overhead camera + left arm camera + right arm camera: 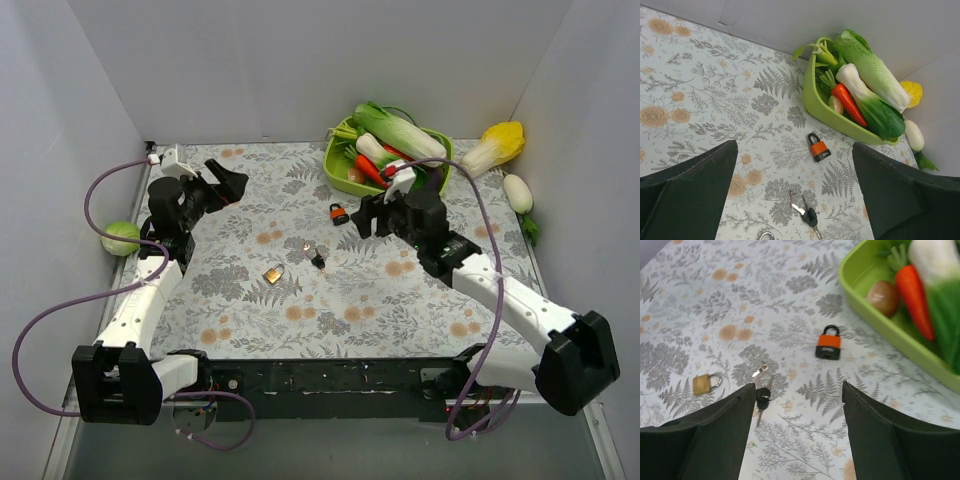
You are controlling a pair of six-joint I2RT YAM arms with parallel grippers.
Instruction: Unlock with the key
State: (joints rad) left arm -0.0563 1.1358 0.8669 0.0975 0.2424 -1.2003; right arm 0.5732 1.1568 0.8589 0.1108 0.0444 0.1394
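The key (318, 261), with a black head and short silver blade, lies on the floral mat near the middle, next to a plain silvery key (306, 247). It also shows in the left wrist view (811, 217) and the right wrist view (762, 396). An orange padlock (340, 213) lies behind it. A brass padlock (273, 273) lies to its left. My left gripper (235, 185) is open and empty, raised over the back left of the mat. My right gripper (368, 215) is open and empty, just right of the orange padlock (828, 346).
A green tray (338, 160) of toy vegetables stands at the back right. A yellow-leafed vegetable (497, 145) and a white radish (517, 192) lie right of it. A green cabbage (120, 237) sits off the mat's left edge. White walls enclose the table.
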